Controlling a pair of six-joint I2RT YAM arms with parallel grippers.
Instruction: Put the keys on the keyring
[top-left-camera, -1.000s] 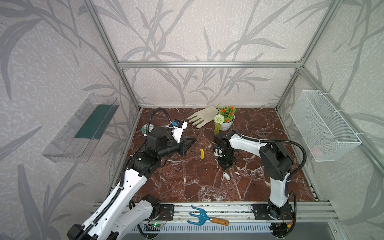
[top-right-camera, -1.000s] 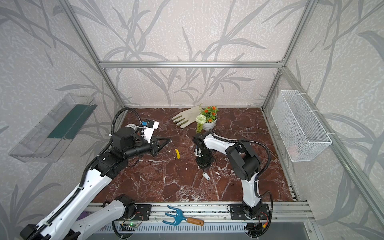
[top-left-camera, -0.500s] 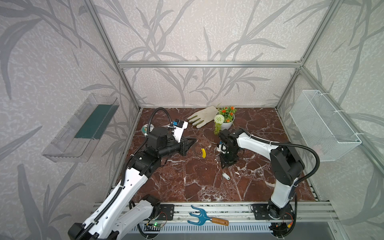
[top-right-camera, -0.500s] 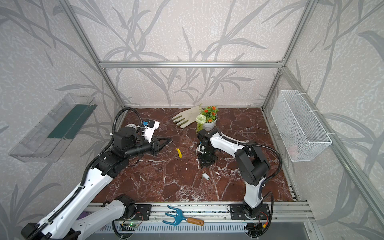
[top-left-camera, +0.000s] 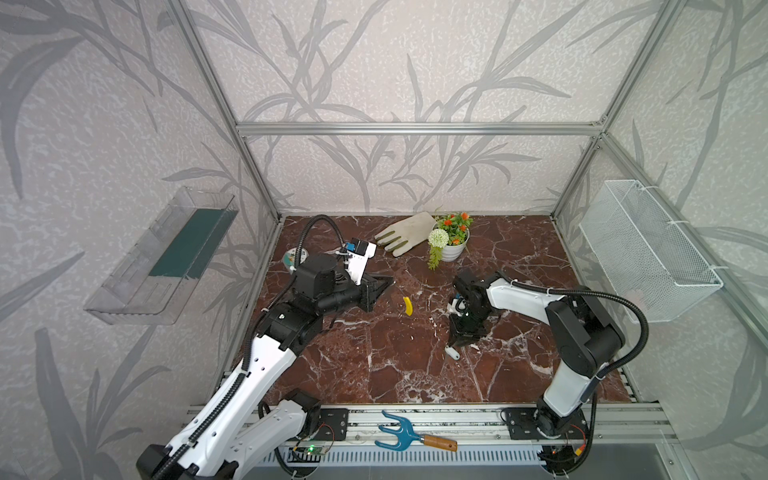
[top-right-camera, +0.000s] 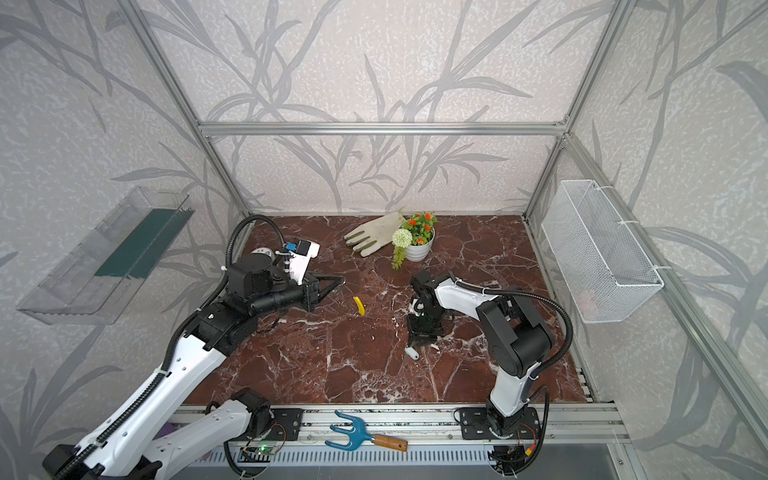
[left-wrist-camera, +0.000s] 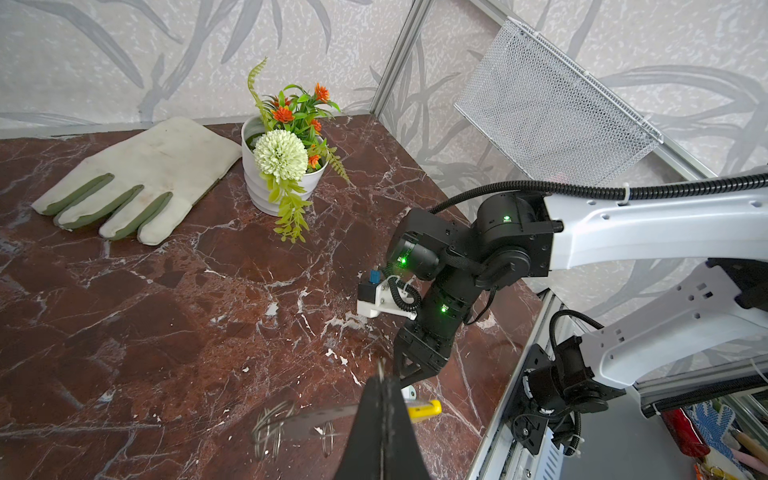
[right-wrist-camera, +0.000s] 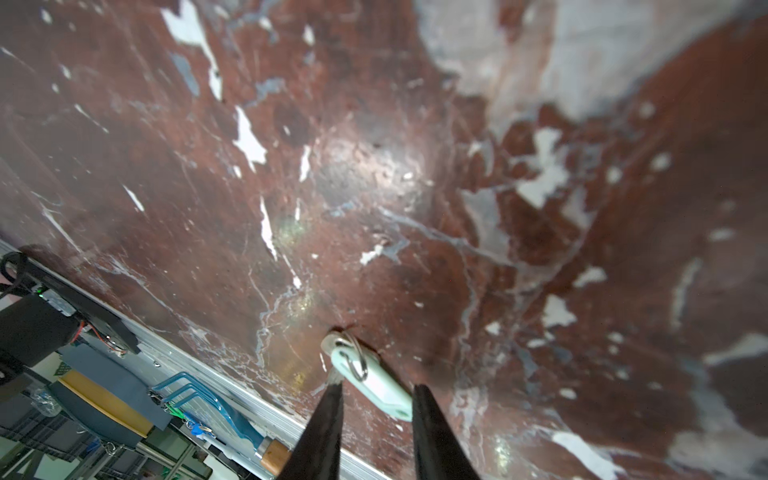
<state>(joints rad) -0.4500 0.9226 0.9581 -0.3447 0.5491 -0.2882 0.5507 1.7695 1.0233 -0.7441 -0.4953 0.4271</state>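
Observation:
The keys (right-wrist-camera: 374, 380), a small metal ring and key with a white oblong tag, lie on the marble floor; the tag (top-left-camera: 452, 353) (top-right-camera: 412, 353) shows in both top views. My right gripper (right-wrist-camera: 378, 387) (top-left-camera: 460, 341) stands open just over them, its two fingers on either side of the tag without closing on it. My left gripper (left-wrist-camera: 381, 378) (top-left-camera: 390, 282) (top-right-camera: 341, 281) is shut on the thin wire of the keyring, and the keyring's yellow sleeve (left-wrist-camera: 424, 409) (top-left-camera: 408, 306) (top-right-camera: 359, 306) hangs past the jaws. Most of the hoop is too thin to make out.
A work glove (top-left-camera: 405, 239) and a white flower pot (top-left-camera: 453, 249) sit at the back. A round tin (top-left-camera: 293, 257) lies behind my left arm. A blue hand rake (top-left-camera: 399, 434) rests on the front rail. A wire basket (top-left-camera: 648, 253) hangs on the right wall.
My right gripper has opened and moved toward the front, low over the white tag. The tag has stayed in place. The left gripper still holds the keyring in the same spot.

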